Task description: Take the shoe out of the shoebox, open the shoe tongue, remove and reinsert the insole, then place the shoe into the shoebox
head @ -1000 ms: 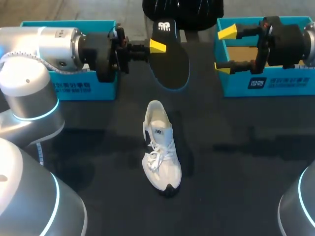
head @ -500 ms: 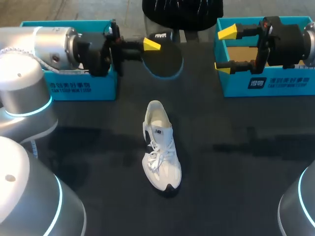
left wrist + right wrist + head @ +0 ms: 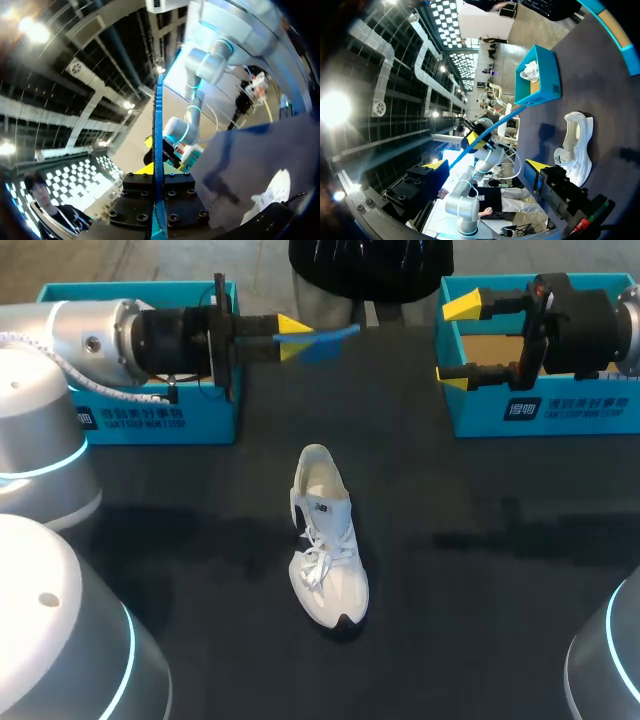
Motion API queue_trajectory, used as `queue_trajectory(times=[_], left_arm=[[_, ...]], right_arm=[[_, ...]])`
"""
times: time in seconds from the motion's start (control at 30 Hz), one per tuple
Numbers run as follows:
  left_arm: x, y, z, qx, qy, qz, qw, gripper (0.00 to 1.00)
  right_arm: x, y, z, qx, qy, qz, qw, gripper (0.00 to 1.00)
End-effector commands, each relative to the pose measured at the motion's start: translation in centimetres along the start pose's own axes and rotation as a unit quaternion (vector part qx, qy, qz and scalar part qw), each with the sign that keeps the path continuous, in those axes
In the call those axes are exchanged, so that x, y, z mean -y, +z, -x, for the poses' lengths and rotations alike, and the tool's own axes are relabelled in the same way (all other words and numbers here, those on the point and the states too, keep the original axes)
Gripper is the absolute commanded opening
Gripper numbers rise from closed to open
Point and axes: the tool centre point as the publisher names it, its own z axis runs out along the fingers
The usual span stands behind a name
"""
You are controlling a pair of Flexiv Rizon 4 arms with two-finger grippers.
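A white mesh lace-up shoe (image 3: pixel 327 540) stands upright, mid black matte worktop (image 3: pixel 480 620). Beyond its heel, the left tool (image 3: pixel 293 338) pinches a thin, flat, blue-edged insole (image 3: pixel 325 338) (seen edge-on) in the air. The right tool (image 3: pixel 457 343) is spread wide, gripping nothing, at the end wall of a white-printed teal cardboard shoebox (image 3: pixel 560 410).

Dark table (image 3: pixel 500 590) — white shoe (image 3: pixel 327 540) upright mid-table, left shoebox (image 3: pixel 160 422), right shoebox (image 3: pixel 570 412) along its far side.

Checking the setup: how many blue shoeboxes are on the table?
2: the left shoebox at the far left corner, the right shoebox at the far right corner. No others show.
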Motion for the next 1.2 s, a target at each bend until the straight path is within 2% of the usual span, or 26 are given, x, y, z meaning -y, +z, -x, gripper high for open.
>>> queue_trajectory(times=[0.03,0.57,0.63,0.73,0.87,0.9,0.97,1.03,1.07,1.1,1.13,1.2], left_arm=[[0.4,0.1,0.1,0.092,-0.415,-0.037,0.904,0.0],[0.4,0.1,0.1,0.092,-0.415,-0.037,0.904,0.0],[0.7,0.2,0.3,0.087,-0.478,-0.031,0.874,0.0],[0.9,0.3,0.5,0.063,-0.514,-0.011,0.855,0.0],[1.1,0.4,0.3,0.037,-0.585,0.015,0.81,0.0],[1.0,0.4,0.2,0.032,-0.59,0.024,0.806,0.0],[0.8,0.4,-0.3,0.016,-0.626,0.043,0.779,0.0],[0.9,0.4,-0.6,0.01,-0.671,0.046,0.74,0.0],[0.8,0.3,-0.8,0.007,-0.678,0.054,0.733,0.0],[0.7,0.3,-1.0,0.01,-0.707,0.063,0.705,0.0],[0.6,0.2,-1.2,0.007,-0.709,0.072,0.701,0.0],[0.5,0.3,-1.4,0.012,-0.739,0.064,0.671,0.0]], right_arm=[[0.0,0.1,0.1,0.001,0.0,0.0,1.0,1.0],[0.0,0.1,0.1,0.001,0.0,0.0,1.0,1.0],[0.0,0.1,0.1,0.001,0.0,0.0,1.0,1.0],[0.0,0.1,0.1,0.001,0.0,0.0,1.0,1.0],[0.0,0.1,0.1,0.001,0.0,0.0,1.0,1.0],[0.0,0.1,0.1,0.001,0.0,0.0,1.0,1.0],[0.0,0.1,0.1,0.001,0.0,0.0,1.0,1.0],[0.0,0.1,0.1,0.001,0.0,0.0,1.0,1.0],[0.0,0.1,0.1,0.001,0.0,0.0,1.0,1.0],[0.0,0.1,0.1,0.001,0.0,0.0,1.0,1.0],[0.0,0.1,0.1,0.001,0.0,0.0,1.0,1.0],[0.0,0.1,0.1,0.001,0.0,0.0,1.0,1.0]])
